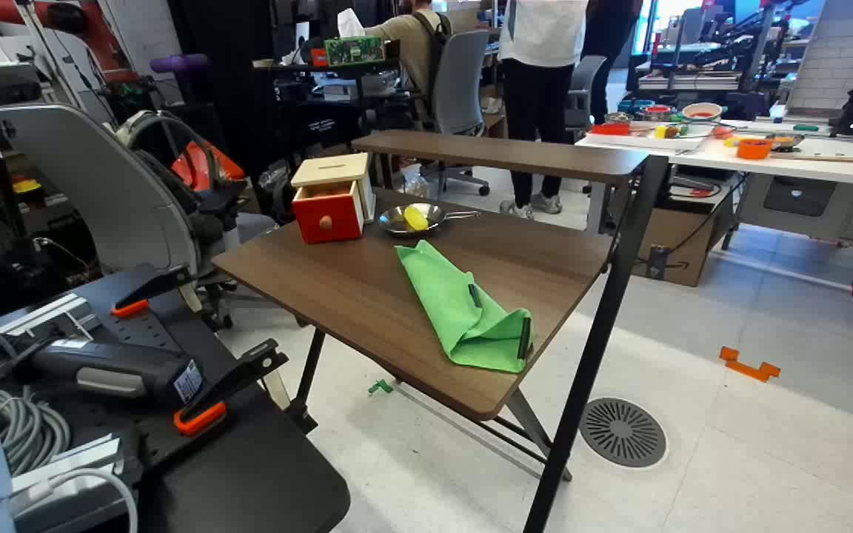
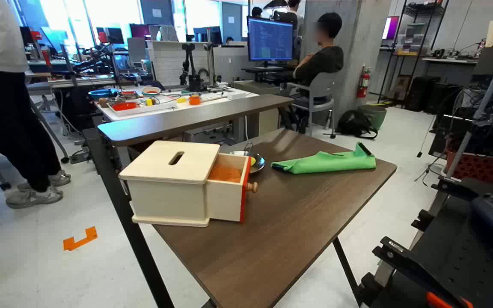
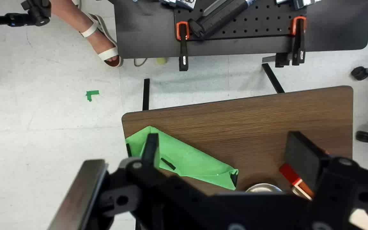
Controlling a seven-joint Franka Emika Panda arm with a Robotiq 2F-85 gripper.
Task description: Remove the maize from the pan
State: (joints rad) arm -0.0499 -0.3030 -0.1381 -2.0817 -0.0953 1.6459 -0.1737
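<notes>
The maize (image 1: 415,218) is bright yellow and lies in the shallow metallic pan (image 1: 391,221), whose handle points to the right in that exterior view. In an exterior view, only a bit of the maize (image 2: 253,161) shows in the pan (image 2: 260,164), the rest hidden behind the box's drawer. In the wrist view, the edge of the pan (image 3: 264,187) shows above the gripper body and the maize is hidden. My gripper (image 3: 224,140) is wide open in the wrist view, with nothing between its fingers, high above the table. It is not visible in either exterior view.
A wooden box (image 2: 169,196) with an open red-fronted drawer (image 1: 327,215) stands beside the pan. A green cloth (image 1: 471,318) lies on the brown table (image 1: 352,289). A raised shelf (image 1: 500,154) runs along one table side. A black bench (image 3: 152,38) with clamps stands nearby.
</notes>
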